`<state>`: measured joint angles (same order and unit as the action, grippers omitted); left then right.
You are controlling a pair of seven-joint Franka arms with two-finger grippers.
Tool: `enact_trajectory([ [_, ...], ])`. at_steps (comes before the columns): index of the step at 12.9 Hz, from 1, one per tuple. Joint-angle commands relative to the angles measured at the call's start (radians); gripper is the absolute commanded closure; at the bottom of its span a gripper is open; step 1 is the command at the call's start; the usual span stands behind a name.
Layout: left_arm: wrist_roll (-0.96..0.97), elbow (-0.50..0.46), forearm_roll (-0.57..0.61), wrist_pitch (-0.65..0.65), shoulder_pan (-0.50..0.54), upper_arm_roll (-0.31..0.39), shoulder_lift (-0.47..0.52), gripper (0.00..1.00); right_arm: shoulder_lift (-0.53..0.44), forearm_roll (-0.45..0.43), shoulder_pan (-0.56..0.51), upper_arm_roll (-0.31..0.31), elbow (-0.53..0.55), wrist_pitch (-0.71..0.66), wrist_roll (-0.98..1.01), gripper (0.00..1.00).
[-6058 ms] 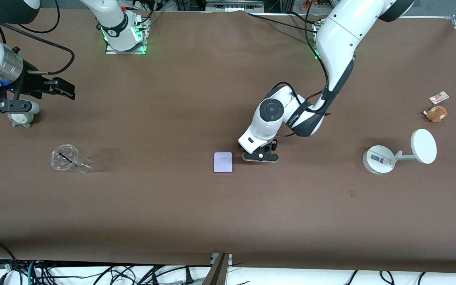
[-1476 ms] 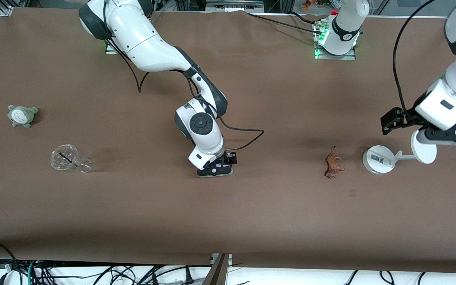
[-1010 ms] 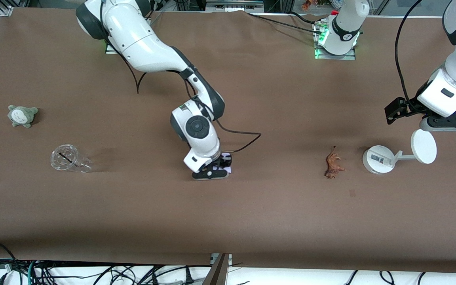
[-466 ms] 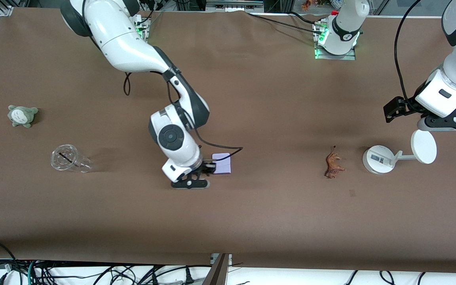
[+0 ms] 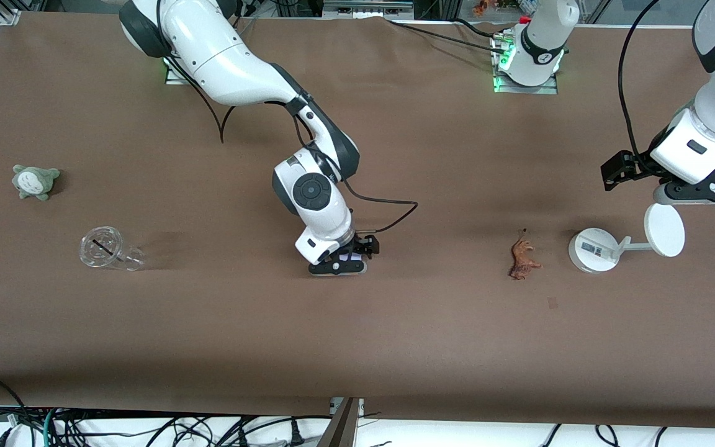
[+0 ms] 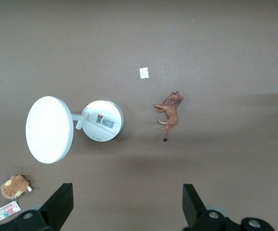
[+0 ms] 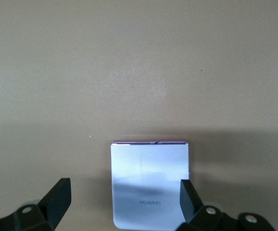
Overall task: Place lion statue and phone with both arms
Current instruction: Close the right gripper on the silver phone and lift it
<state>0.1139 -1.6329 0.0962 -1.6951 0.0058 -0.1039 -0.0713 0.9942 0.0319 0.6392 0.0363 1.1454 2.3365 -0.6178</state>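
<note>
The phone point(image 7: 149, 183), a pale lavender slab, lies flat on the brown table mid-way between the two arms' ends. My right gripper point(image 7: 123, 206) hangs low right over it, open, one finger beside the phone's edge and the other well clear. From the front only a sliver of the phone point(image 5: 351, 255) shows under the right gripper point(image 5: 339, 267). The lion statue point(image 5: 522, 259), orange-brown, lies on its side toward the left arm's end, also in the left wrist view point(image 6: 170, 113). My left gripper point(image 5: 702, 194) is up in the air over the white stand's disc, open and empty point(image 6: 125, 208).
A white stand point(image 5: 593, 249) with a round disc point(image 5: 665, 230) sits beside the lion. A brown plush with a card tag point(image 6: 14, 186) lies near it. At the right arm's end are a grey-green plush point(image 5: 35, 180) and a clear cup point(image 5: 108, 249) on its side.
My right gripper is still open; it swung off the phone toward the right arm's end, then came back over it. Phone stayed put; lion and left arm moved.
</note>
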Motion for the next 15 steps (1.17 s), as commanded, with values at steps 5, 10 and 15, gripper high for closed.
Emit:
enact_trajectory([
  [5, -0.017, -0.005, -0.023, 0.009, -0.001, 0.009, 0.011, 0.00, 0.043, -0.073, 0.002, -0.007, 0.005, 0.030, -0.003, 0.00],
  [10, -0.017, -0.005, -0.023, 0.009, 0.000, 0.010, 0.011, 0.00, 0.063, -0.076, 0.002, -0.009, 0.007, 0.073, 0.004, 0.20],
  [15, -0.014, -0.005, -0.023, 0.009, -0.001, 0.010, 0.011, 0.00, 0.026, -0.095, -0.042, -0.010, 0.004, 0.000, 0.053, 1.00],
])
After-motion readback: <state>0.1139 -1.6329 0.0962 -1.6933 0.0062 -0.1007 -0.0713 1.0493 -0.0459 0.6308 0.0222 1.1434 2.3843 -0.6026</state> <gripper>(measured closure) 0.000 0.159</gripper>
